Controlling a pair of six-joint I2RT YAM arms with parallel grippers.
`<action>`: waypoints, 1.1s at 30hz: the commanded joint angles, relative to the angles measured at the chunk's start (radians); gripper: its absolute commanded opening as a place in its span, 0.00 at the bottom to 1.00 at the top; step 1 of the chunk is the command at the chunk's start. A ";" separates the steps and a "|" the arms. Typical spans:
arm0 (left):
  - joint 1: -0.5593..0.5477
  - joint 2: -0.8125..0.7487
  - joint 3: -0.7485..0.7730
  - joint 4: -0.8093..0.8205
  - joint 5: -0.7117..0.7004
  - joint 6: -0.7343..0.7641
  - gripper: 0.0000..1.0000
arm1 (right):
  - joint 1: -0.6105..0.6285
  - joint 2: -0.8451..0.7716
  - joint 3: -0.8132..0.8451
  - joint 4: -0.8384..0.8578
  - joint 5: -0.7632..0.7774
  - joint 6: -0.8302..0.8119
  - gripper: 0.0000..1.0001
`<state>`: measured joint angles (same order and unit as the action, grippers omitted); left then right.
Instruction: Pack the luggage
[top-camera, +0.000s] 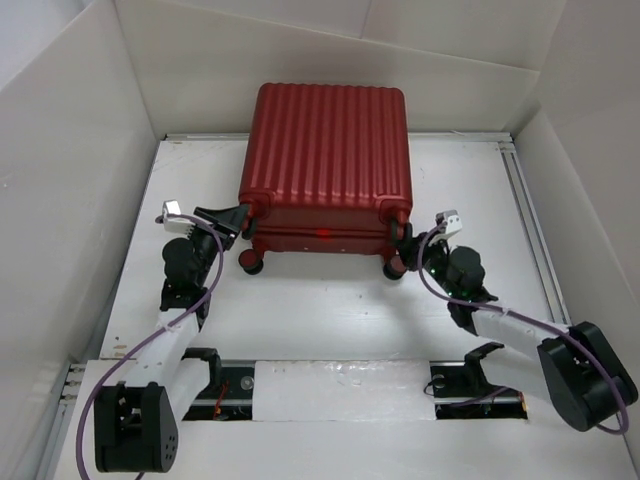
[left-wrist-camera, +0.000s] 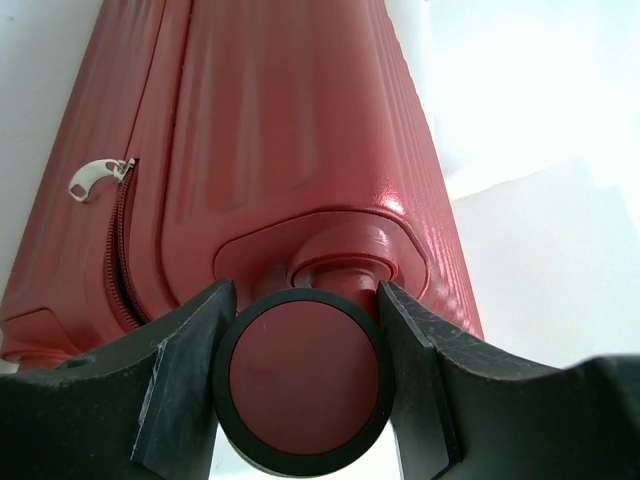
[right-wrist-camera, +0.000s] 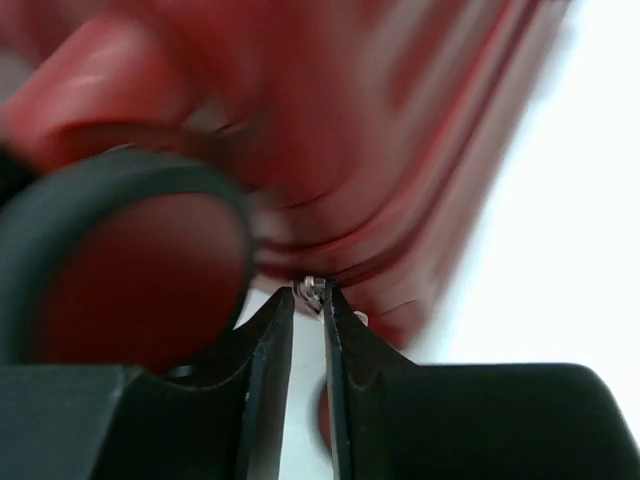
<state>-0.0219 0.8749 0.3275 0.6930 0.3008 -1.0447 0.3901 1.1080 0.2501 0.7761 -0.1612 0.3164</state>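
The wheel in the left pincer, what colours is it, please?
The wheel has a red hub and black tyre; left wrist view.

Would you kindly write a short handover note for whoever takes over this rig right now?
Left gripper: shut on the near-left wheel.
Right gripper: almost shut, pinching a small metal tab beside the near-right wheel; blurred, probably a zipper pull.
Luggage: lying flat on the table, lid closed.
Done: it is shut; contents hidden.
Left: likely running the zipper round; how far it has closed cannot be told.
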 joint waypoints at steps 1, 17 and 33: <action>-0.139 -0.024 0.064 0.167 0.091 -0.035 0.00 | 0.207 0.000 -0.012 0.204 -0.052 0.191 0.00; -0.599 0.055 0.116 0.217 -0.110 -0.014 0.00 | 0.642 0.406 0.187 0.563 0.411 0.357 0.00; -0.541 -0.197 0.119 -0.197 -0.491 0.164 0.00 | 0.242 -0.556 0.031 -0.521 0.569 0.165 0.57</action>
<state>-0.5686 0.7265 0.3885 0.4099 -0.1051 -0.8948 0.7341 0.5785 0.3420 0.4389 0.5228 0.4938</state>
